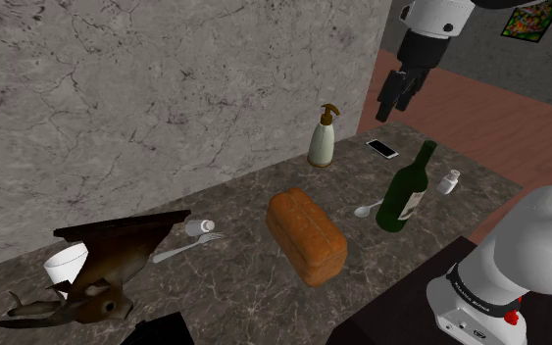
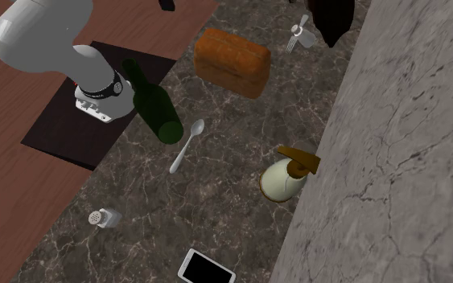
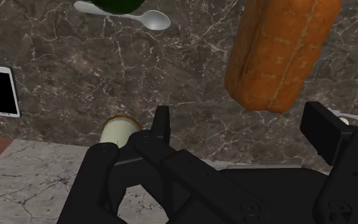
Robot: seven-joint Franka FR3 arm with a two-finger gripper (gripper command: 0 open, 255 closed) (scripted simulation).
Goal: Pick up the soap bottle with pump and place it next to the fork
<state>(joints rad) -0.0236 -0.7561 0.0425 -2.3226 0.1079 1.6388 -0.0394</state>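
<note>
Your pincer hangs empty, 2 fingers spread; the cream soap bottle stands upright below it, near the wall, pump hidden behind the pincer in the wrist view.

The light is soft and even, a bit dim, and I think it comes from above. The dark counter looks dull all over. The bread loaf is lighter on top and darker down its side near the counter's front edge. My white arm is bright on top, grey below. In the wrist view my black gripper looks so dark its parts run together.
</note>
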